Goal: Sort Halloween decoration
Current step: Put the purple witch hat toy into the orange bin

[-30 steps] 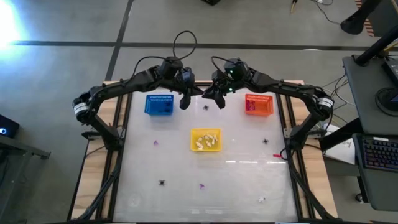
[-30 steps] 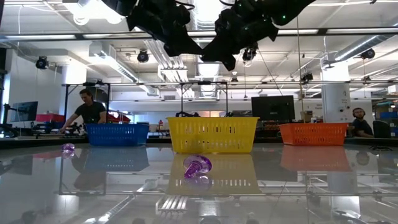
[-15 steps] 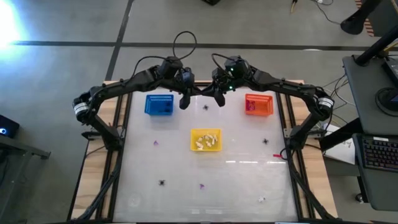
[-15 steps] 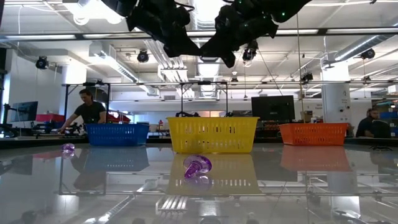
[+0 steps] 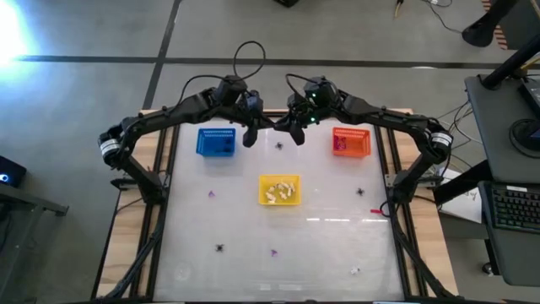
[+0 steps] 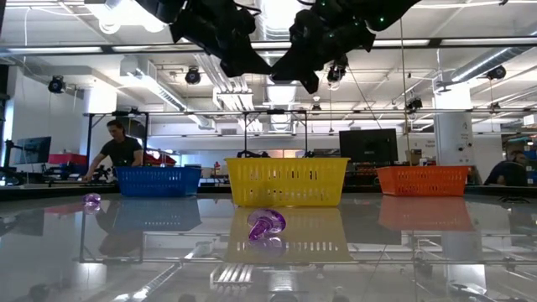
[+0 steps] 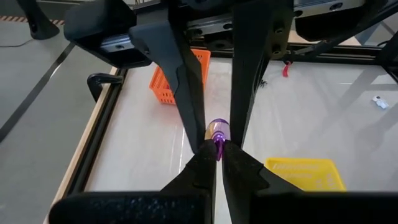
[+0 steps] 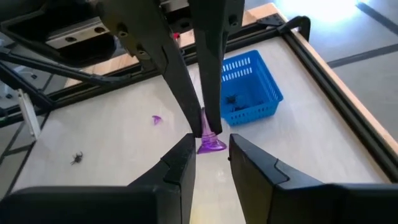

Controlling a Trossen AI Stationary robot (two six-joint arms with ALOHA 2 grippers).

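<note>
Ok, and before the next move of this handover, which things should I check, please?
1. Left gripper shut on the purple trinket: ok.
2. Trinket lies between the fingers of the right gripper: ok.
3. Right gripper closed on the trinket: not ok, it is open.
4. Both grippers well above the table: ok.
5. Orange basket not covered by an arm: ok.

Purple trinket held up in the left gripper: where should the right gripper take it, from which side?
Probably the flared base of the purple trinket, which sticks out free beyond the left gripper, shut on its thin stem. The right gripper, open, should come head-on from opposite, a finger each side.
</note>
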